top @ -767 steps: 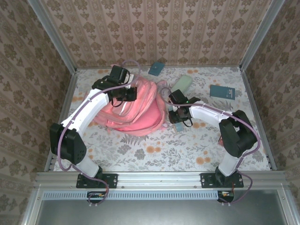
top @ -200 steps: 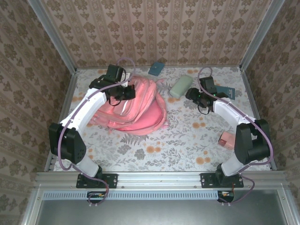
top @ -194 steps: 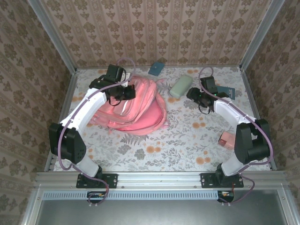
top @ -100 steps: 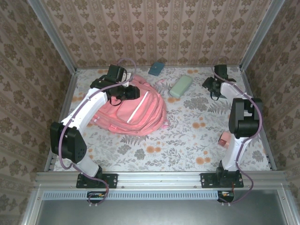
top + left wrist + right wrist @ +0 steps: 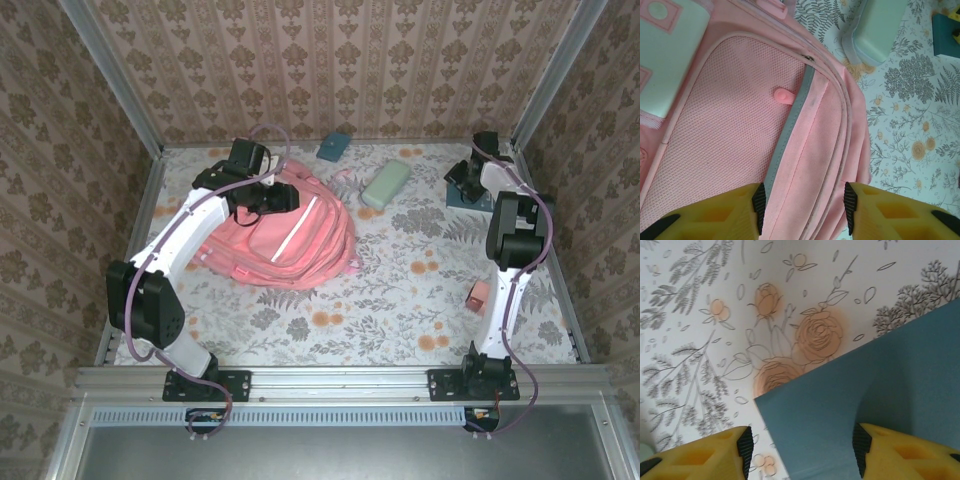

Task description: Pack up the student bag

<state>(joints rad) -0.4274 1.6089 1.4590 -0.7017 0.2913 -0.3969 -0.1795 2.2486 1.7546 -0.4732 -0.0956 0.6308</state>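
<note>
Right wrist: right gripper [image 5: 800,442], jaws spread, over flat teal book [image 5: 880,385] at table's [image 5: 400,300] far right corner; large soft pink fabric backpack [image 5: 300,240] well left, under spread-jawed left gripper [image 5: 802,212].

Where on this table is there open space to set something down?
Widest bare table lies between the student bag and the small pink box. The back is crowded: green pouch, small teal case, teal book under the right gripper.

Overhead, left wrist (close) share student bag [image 5: 275,245].
</note>
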